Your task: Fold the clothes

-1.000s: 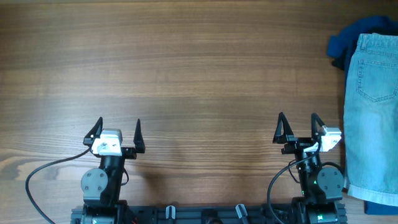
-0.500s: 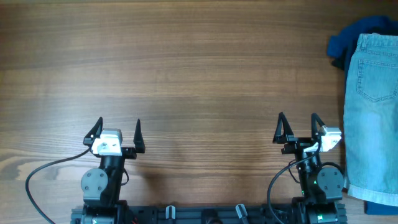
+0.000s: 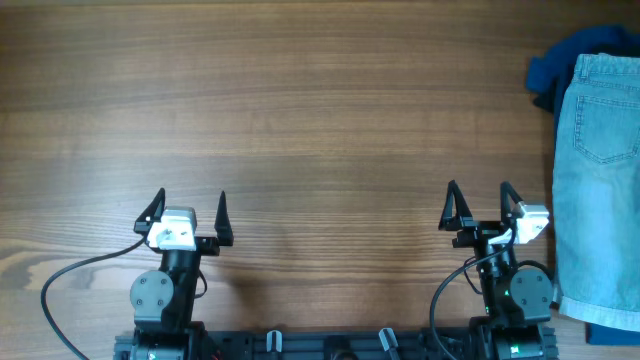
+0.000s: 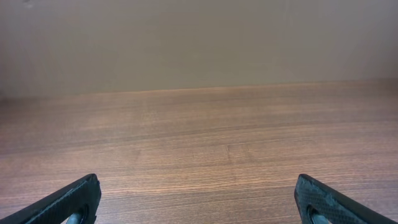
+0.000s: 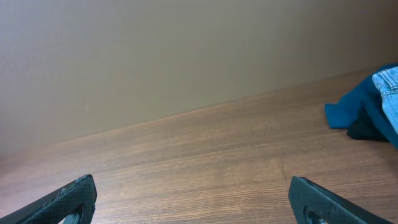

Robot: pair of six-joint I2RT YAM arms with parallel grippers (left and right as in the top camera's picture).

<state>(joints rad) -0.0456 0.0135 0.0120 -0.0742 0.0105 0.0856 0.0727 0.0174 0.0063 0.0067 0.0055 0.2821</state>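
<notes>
My right gripper [image 3: 479, 190], jaws spread wide and empty, should reach the denim shorts [image 3: 600, 180] and pinch one edge cleanly.

Surface [image 3: 320, 120]: warm mid-brown wood with fine horizontal grain streaks, paler toward the near left corner. Denim shorts [image 3: 600, 180]: faded light blue, washed almost whitish down the middle, with slightly darker seam and pocket stitching. Garment [image 3: 555, 65] beneath them: deep navy-teal blue with a black patch at its edge. Left claw [image 3: 191, 200] and right claw [image 3: 479, 190]: matte black fingers [image 4: 68, 202] on white housings, above grey-black bases. Cable [image 3: 80, 272]: black. Wall [image 4: 199, 43]: plain, unpatterned dull beige-grey.
</notes>
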